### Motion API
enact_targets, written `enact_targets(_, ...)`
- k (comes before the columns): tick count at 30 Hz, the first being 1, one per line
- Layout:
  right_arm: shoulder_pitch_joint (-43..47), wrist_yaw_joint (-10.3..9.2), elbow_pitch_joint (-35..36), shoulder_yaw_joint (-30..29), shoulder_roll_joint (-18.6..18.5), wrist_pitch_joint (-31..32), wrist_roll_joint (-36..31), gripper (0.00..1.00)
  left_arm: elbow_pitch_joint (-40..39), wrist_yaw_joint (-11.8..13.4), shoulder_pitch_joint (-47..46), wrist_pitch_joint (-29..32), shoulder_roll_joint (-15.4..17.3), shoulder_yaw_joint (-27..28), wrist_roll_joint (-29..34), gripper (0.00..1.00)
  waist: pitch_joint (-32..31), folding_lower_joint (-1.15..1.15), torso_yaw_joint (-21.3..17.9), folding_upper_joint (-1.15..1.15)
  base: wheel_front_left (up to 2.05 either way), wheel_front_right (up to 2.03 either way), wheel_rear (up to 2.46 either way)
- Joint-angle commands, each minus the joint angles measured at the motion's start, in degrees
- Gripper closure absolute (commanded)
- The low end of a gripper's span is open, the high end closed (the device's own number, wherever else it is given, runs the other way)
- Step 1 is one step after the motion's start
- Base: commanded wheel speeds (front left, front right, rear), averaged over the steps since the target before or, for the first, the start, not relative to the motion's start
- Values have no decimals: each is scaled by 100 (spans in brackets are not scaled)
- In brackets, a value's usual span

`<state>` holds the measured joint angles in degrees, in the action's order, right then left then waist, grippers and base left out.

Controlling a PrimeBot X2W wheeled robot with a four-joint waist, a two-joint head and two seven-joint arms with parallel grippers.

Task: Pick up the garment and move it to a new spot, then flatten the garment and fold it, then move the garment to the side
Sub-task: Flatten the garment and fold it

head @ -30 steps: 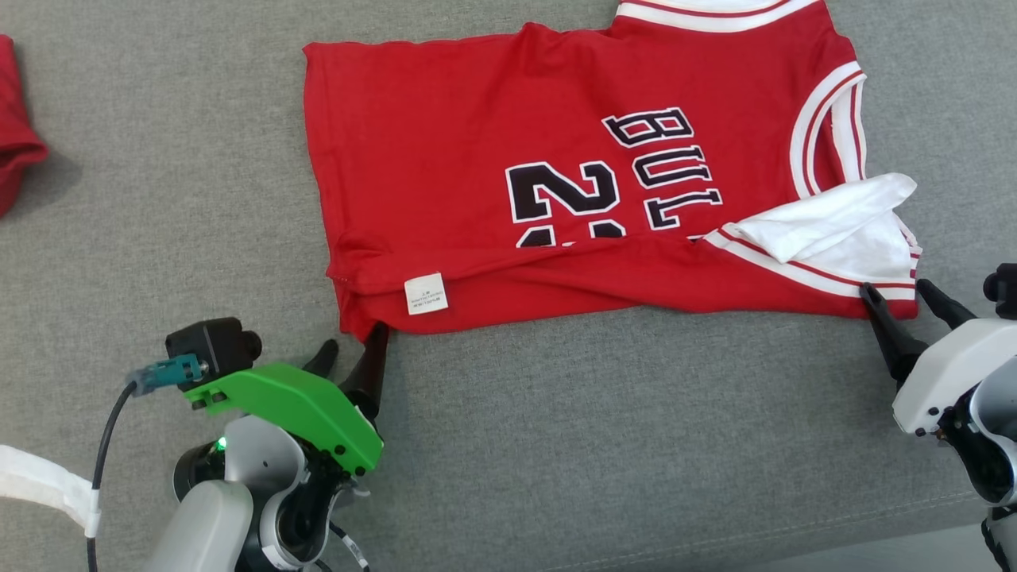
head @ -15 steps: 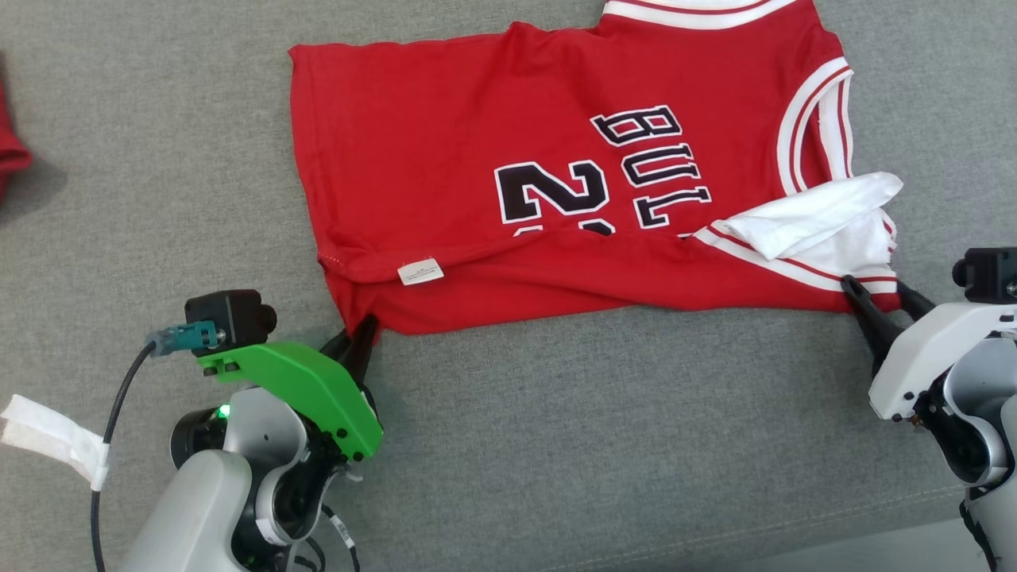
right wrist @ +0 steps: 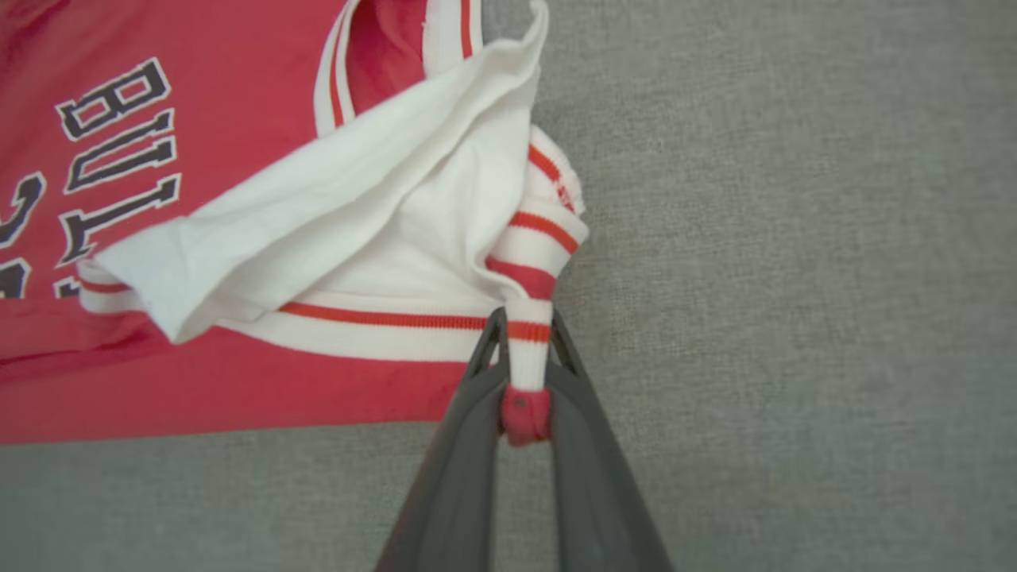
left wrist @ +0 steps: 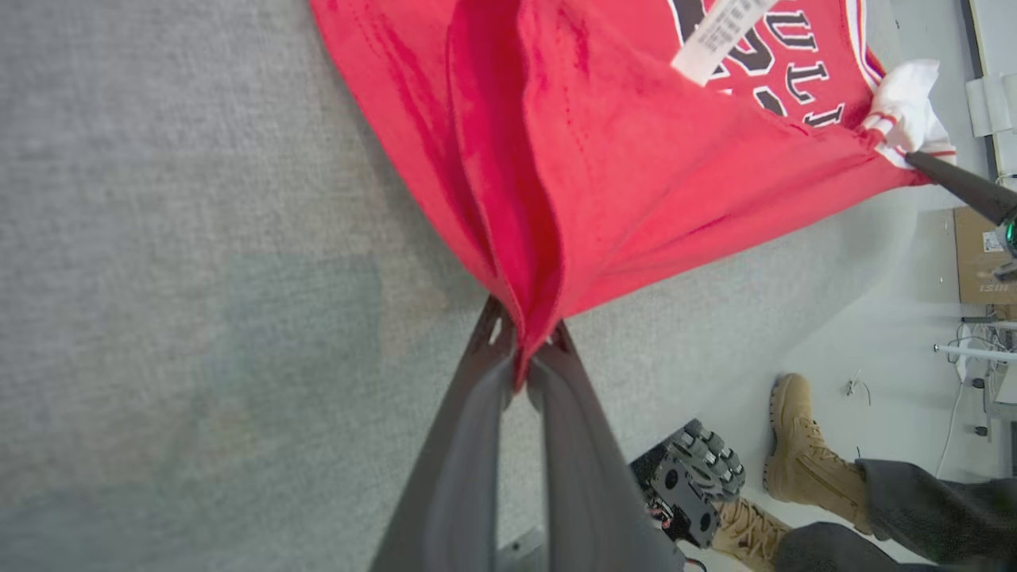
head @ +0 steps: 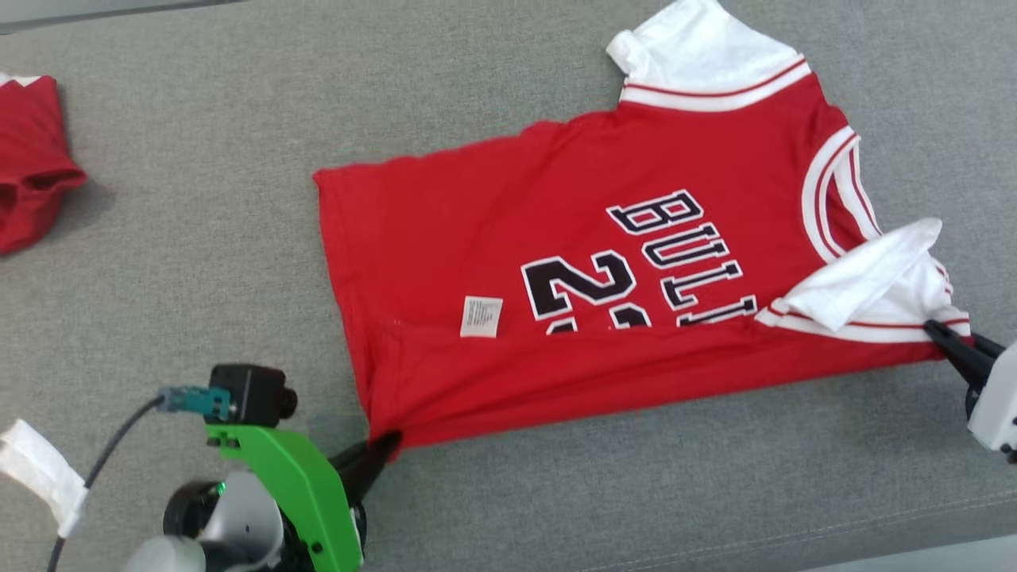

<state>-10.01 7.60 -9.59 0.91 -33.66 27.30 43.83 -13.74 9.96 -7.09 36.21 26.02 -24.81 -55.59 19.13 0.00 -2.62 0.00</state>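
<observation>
The jersey (head: 556, 222) lies stretched between both grippers on the grey cushion (head: 636, 492): left gripper (head: 385, 445) clamped on its hem corner, right gripper (head: 941, 334) on its striped armhole trim, probably so it lifts taut.

**Bright, even light; softness close to the wrist lenses**

All three views are lit brightly and evenly by diffuse light from above. In the head view, soft, short shadows are cast on the grey surface (head: 199, 238) under the near edge of the garment (head: 493, 238) and beside the second red cloth (head: 32, 159). In the left wrist view the left gripper's fingers (left wrist: 469, 445) are blurred near the lens, the pale floor (left wrist: 898, 318) is nearly washed out, and lines are bent toward the edges. In the right wrist view the right gripper's fingers (right wrist: 461, 477) are softened at the bottom edge, while the weave is rendered sharply.
</observation>
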Motion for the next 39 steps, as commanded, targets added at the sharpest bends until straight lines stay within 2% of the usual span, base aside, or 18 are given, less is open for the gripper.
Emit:
enact_targets(1,271,-19,133,26,-154,151,183,100,-102,34,273,9,59,-62,-38,100,-68,0,47,0,0,0,0)
enact_targets(5,836,-16,515,19,-396,316,558,100,-325,20,916,-110,-40,-319,-69,100,-92,0,91,0,0,0,0)
enact_targets(6,952,-16,548,-17,-407,255,577,89,-326,37,1023,-186,-74,-365,-25,89,-92,0,112,0,0,0,0)
enact_targets(7,1041,-16,573,-5,-419,221,548,58,-305,62,1075,-270,-113,-373,18,51,-93,0,133,0,0,0,0)
enact_targets(8,1122,-16,580,0,-434,171,478,0,-266,69,1110,-361,-131,-392,94,0,-94,0,157,0,0,0,0)
enact_targets(11,1169,-15,544,-89,-453,29,320,0,-188,160,1141,-578,-227,-360,208,0,-105,0,217,0,0,0,0)
enact_targets(15,987,-16,711,-339,-616,-60,204,0,-245,252,943,-705,-32,-180,456,0,-20,0,307,0,0,0,0)
enact_targets(17,668,-14,920,-494,-694,-85,167,0,-292,303,702,-790,112,-36,648,0,120,0,341,0,0,0,0)
enact_targets(20,25,-14,1133,-551,-789,11,-31,0,-268,356,128,-965,94,108,975,0,441,0,460,0,0,0,0)
enact_targets(24,-1291,-13,1145,-237,-671,363,-409,0,103,314,-915,-1041,-309,-29,1232,0,962,0,731,0,0,0,0)
enact_targets(31,-3554,-16,-28,482,-295,609,-1327,0,1241,-34,-2505,-1198,-935,-540,1746,0,1659,0,1335,0,0,0,0)
enact_targets(39,-4524,-16,-1539,927,-74,359,-1895,0,1925,-305,-3095,-1260,-1438,-989,1896,0,1806,0,1693,0,0,0,0)
